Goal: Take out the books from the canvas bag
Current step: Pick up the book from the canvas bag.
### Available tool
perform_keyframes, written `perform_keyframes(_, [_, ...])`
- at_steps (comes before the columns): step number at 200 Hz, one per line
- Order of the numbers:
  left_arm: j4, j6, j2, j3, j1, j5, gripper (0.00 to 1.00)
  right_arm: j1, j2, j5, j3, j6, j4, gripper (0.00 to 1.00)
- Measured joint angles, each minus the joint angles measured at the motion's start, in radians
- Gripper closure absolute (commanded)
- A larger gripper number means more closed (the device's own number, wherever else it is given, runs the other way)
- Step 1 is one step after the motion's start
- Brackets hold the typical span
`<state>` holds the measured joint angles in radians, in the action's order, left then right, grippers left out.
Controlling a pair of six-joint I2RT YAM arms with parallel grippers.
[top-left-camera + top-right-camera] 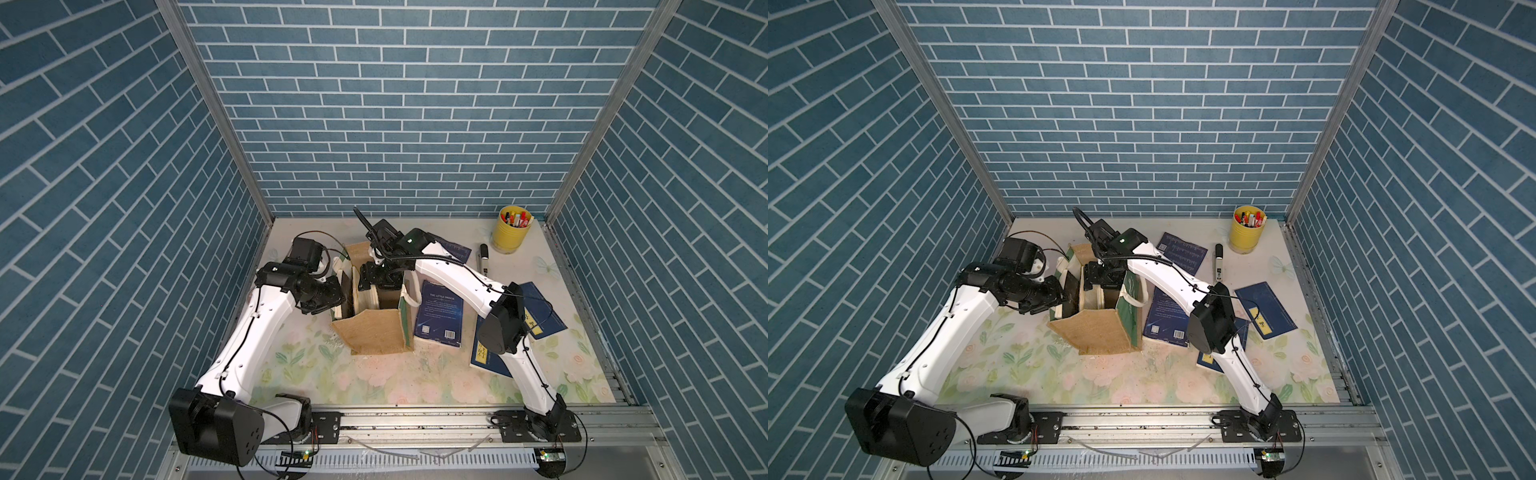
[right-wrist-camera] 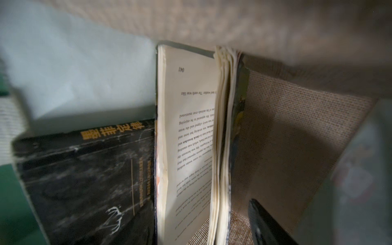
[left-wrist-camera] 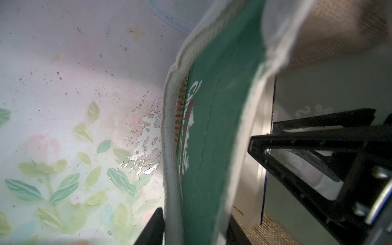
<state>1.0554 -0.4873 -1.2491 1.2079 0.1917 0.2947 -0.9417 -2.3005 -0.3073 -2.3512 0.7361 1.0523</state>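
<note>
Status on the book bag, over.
Left claw straddles tan burlap canvas bag's green wall, grip unclear. Right claw open inside bag. Black yellow-lettered book, splayed cream-paged paperback inside.

Tan canvas bag (image 1: pixel 374 332) (green side panel (image 1: pixel 1128 313)), dark blue books (image 1: pixel 440 316), yellow-lettered black book (image 2: pixel 84 180), floral table (image 1: pixel 332 374).

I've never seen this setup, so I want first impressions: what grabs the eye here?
The tan canvas bag near the middle of the table draws the eye: the right gripper reaches down inside it while the jaws of the left gripper straddle its green side wall. Dark blue books lie scattered on the table to its right, and inside it a black book with yellow characters sits beside an open book.
</note>
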Motion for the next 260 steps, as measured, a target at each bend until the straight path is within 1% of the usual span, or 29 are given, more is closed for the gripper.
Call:
perform_keyframes(81, [-0.049, -0.021, 0.022, -0.03, -0.003, 0.055, 0.63, -0.01, -0.012, -0.035, 0.0, 0.0, -0.065, 0.29])
perform_keyframes(94, [-0.063, -0.027, 0.027, -0.038, -0.003, 0.068, 0.67, -0.01, -0.018, -0.034, 0.0, 0.001, -0.066, 0.29])
perform_keyframes(123, [-0.105, -0.041, 0.034, -0.056, -0.004, 0.106, 0.68, -0.014, -0.041, -0.011, -0.014, 0.004, -0.061, 0.3])
perform_keyframes(142, [-0.126, -0.053, 0.041, -0.068, -0.006, 0.128, 0.68, -0.016, -0.056, 0.027, -0.026, 0.005, -0.04, 0.33])
perform_keyframes(155, [-0.134, -0.056, 0.041, -0.07, -0.006, 0.136, 0.68, -0.017, -0.058, 0.056, -0.027, 0.006, -0.024, 0.37])
perform_keyframes(167, [-0.134, -0.056, 0.041, -0.07, -0.006, 0.137, 0.68, -0.018, -0.057, 0.077, -0.026, 0.004, -0.018, 0.45])
perform_keyframes(197, [-0.134, -0.056, 0.041, -0.07, -0.006, 0.135, 0.68, -0.024, -0.043, 0.123, 0.016, 0.001, -0.021, 0.75])
perform_keyframes(206, [-0.133, -0.056, 0.041, -0.07, -0.006, 0.134, 0.68, -0.024, -0.035, 0.135, 0.041, 0.0, -0.019, 0.82])
perform_keyframes(213, [-0.133, -0.055, 0.041, -0.07, -0.006, 0.133, 0.67, -0.024, -0.032, 0.143, 0.057, 0.0, -0.019, 0.86])
perform_keyframes(224, [-0.133, -0.055, 0.041, -0.07, -0.006, 0.133, 0.67, -0.023, -0.03, 0.15, 0.074, 0.0, -0.02, 0.88])
perform_keyframes(239, [-0.133, -0.055, 0.041, -0.07, -0.006, 0.132, 0.67, -0.022, -0.03, 0.151, 0.075, -0.001, -0.018, 0.92])
perform_keyframes(260, [-0.132, -0.055, 0.041, -0.07, -0.006, 0.129, 0.66, -0.022, -0.029, 0.154, 0.075, -0.001, -0.016, 1.0])
